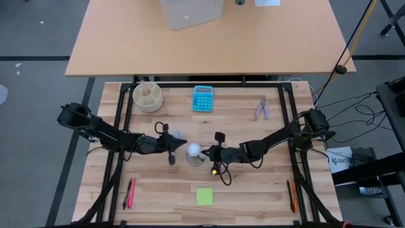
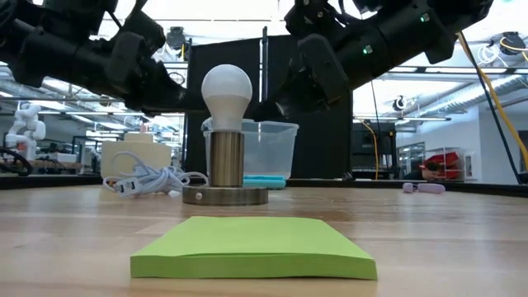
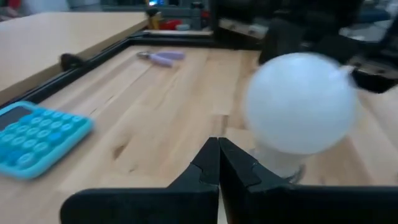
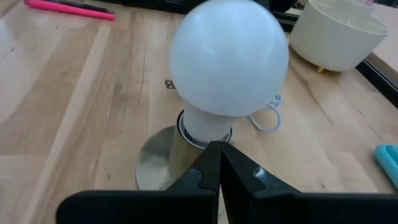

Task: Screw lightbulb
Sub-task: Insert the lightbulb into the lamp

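Observation:
The white lightbulb (image 2: 227, 91) stands upright with its base in a grey metal socket (image 2: 225, 161), whose round foot rests on the wooden table near its middle (image 1: 193, 152). My left gripper (image 3: 217, 163) is shut and sits just left of the bulb (image 3: 301, 102), at about globe height. My right gripper (image 4: 217, 165) is shut and sits just right of the bulb (image 4: 229, 59), its tips pointing at the bulb's neck above the socket (image 4: 163, 163). A small gap shows between each gripper and the bulb.
A blue calculator (image 1: 203, 99), a cream holder (image 1: 147, 96) and small pliers (image 1: 262, 109) lie at the far side. A green sticky pad (image 1: 204, 196) and pens (image 1: 130, 192) (image 1: 293, 195) lie near the front edge. A white cord (image 2: 148, 180) lies behind the socket.

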